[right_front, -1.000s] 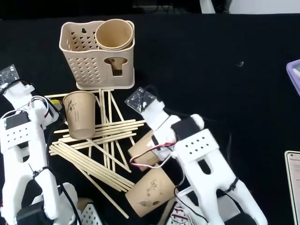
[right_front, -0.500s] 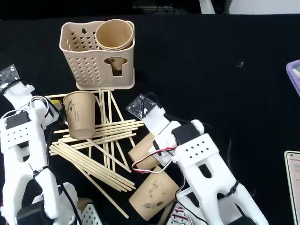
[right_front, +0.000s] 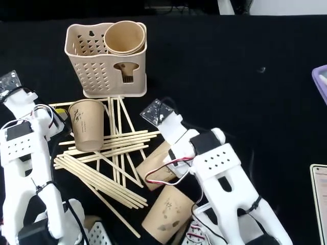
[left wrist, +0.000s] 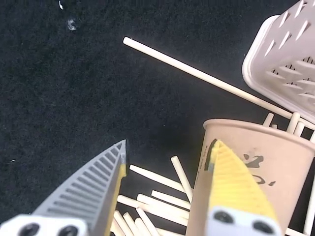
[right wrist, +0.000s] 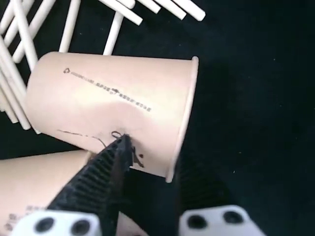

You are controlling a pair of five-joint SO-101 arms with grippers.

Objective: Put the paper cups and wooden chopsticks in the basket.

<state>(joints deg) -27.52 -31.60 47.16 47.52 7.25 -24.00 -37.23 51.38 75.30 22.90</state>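
Note:
The beige basket (right_front: 104,61) stands at the back left with stacked paper cups (right_front: 124,37) inside. A paper cup (right_front: 86,125) stands beside the left arm, on a scatter of wooden chopsticks (right_front: 110,153). My left gripper (left wrist: 170,147) is open, its yellow finger against that cup (left wrist: 261,162), with the basket (left wrist: 285,54) farther off. Two cups lie on their sides by the right arm, one (right_front: 156,166) under the gripper and one (right_front: 168,214) nearer the front. My right gripper (right wrist: 152,152) is closing, its jaws either side of the lying cup's (right wrist: 108,103) rim.
A single chopstick (left wrist: 197,73) lies between the left gripper and the basket. A purple object (right_front: 321,81) and a white card (right_front: 320,189) sit at the right edge. Bare black cloth stretches across the back right.
The right arm has drawn back toward the table's front, and both lying cups have shifted slightly with it. The left arm has not moved.

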